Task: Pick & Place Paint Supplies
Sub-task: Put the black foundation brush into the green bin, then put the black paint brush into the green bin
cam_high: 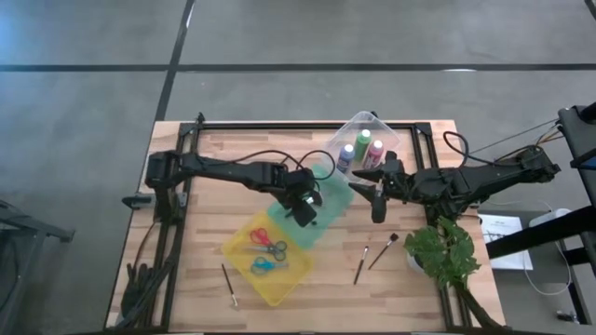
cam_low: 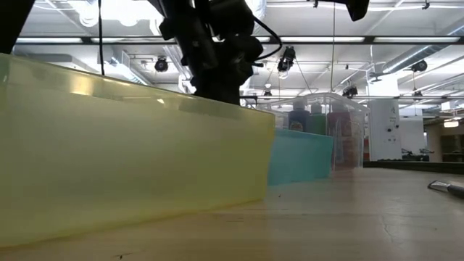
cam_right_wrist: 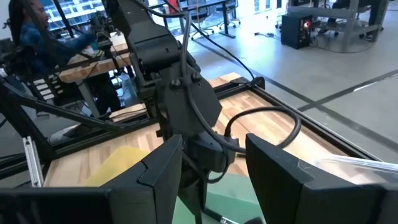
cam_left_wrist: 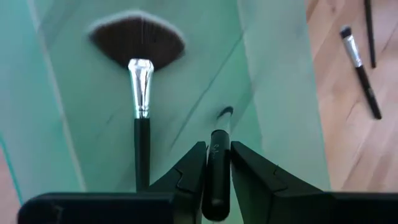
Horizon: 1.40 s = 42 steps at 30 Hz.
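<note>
Left gripper: your left gripper (cam_left_wrist: 216,177) is clamped narrow on a thin brush (cam_left_wrist: 217,163), handle pinched between both fingers, bristle tip pointing forward and away from the wrist.

Where it hangs: in the high view the left gripper (cam_high: 304,203) sits above the green bin (cam_high: 337,193), at the table's middle, just beside the yellow bin (cam_high: 284,277).

Key relation: the green bin's floor lies straight beyond the held brush's tip, so your drop is along the brush's own long axis, down into the bin.

Already in the bin: 1 fan brush (cam_left_wrist: 138,74) lies on the green floor, its handle running roughly parallel to the held brush and just beside it. Judge your release so the 2 do not cross.

Right gripper: your right gripper (cam_high: 378,199) hovers with fingers partly open, holding nothing, near the clear bin (cam_high: 386,132) that holds 3 paint bottles (cam_high: 361,150).

Still loose: 2 brushes (cam_high: 373,256) lie on the bare wood by the plant (cam_high: 445,251), nearer your right arm; 1 brush (cam_high: 228,285) lies beside the yellow bin, nearer your left.

Scissors: 3 pairs of scissors (cam_high: 267,250) rest in the yellow bin.
</note>
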Tool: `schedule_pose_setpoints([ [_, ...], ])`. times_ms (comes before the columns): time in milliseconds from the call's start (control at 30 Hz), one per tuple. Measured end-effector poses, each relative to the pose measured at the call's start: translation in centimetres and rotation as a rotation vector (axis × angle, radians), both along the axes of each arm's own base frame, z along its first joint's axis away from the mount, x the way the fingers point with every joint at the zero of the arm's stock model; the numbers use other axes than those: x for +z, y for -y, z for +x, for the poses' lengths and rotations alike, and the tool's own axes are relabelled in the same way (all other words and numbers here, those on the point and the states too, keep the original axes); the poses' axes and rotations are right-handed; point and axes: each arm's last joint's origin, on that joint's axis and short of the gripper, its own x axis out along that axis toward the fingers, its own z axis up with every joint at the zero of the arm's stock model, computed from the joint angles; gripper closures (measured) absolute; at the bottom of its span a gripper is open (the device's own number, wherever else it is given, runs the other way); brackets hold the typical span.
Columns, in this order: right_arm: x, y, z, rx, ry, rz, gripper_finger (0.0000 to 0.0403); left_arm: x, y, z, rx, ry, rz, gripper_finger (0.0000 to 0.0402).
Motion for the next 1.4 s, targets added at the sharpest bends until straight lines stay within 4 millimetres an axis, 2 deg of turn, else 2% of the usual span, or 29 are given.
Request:
schedule_pose_setpoints([
  [500,0.0,0.0,0.0,0.004,-0.009,-0.017,0.0232,0.6,-1.2,0.1,0.097,0.034,0.018,0.0314],
  [900,-0.1,0.0,0.0,0.004,-0.010,-0.017,0.0232,1.7,-2.4,0.3,0.121,0.124,0.031,0.0204],
  [1167,-0.1,0.0,0.0,0.004,-0.013,-0.018,0.0232,4.4,-4.3,-0.4,0.135,0.234,0.091,0.0190],
  [1300,-0.2,0.0,0.0,-0.001,-0.017,-0.019,0.0232,6.3,-5.3,-1.5,0.154,0.274,0.153,0.0190],
  [1400,-0.2,0.0,0.0,-0.009,-0.017,-0.021,0.0232,7.3,-6.4,-2.8,0.210,0.238,0.211,0.0190],
])
